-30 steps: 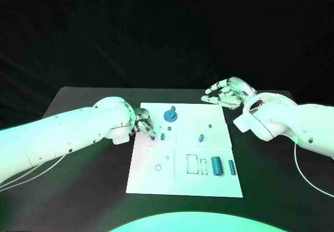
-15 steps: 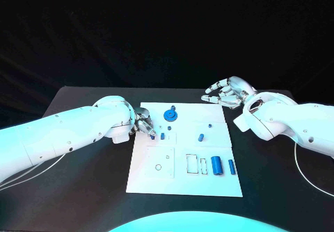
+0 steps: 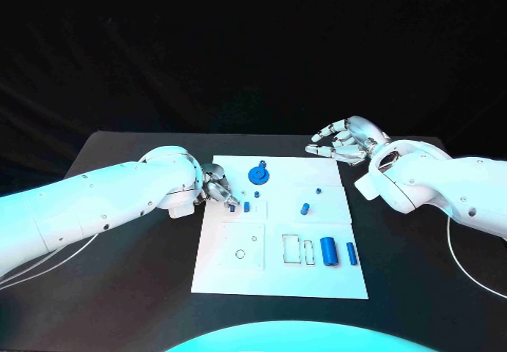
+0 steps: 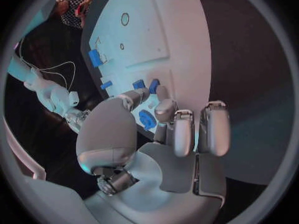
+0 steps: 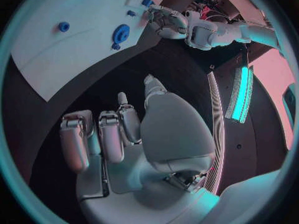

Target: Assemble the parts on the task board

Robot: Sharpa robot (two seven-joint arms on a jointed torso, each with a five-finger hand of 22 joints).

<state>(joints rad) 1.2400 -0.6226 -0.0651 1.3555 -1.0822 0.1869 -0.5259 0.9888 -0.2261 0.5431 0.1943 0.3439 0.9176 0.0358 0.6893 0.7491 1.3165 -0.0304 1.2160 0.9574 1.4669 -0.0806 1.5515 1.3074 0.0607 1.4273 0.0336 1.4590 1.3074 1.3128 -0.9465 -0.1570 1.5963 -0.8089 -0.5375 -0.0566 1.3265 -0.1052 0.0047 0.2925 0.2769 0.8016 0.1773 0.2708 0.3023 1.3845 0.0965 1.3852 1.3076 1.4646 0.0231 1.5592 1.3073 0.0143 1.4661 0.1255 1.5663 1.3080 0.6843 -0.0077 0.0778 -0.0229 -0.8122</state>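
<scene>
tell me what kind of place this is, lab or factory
Probably a robotics lab or demo bench, not a factory: a black table against a dark backdrop, a white task board with small blue parts, cables beside it.

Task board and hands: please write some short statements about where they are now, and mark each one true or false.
1. The left hand is at the left edge of the task board, near two small blue parts. True.
2. The right hand holds the round blue gear. False: the round blue gear sits on the board, and the right hand is above the black table, beyond the board's far right corner, with nothing in it.
3. Two blue cylinders lie side by side on the near right part of the board. True.
4. The left hand rests on these cylinders. False: it is further up the board, apart from them.
</scene>
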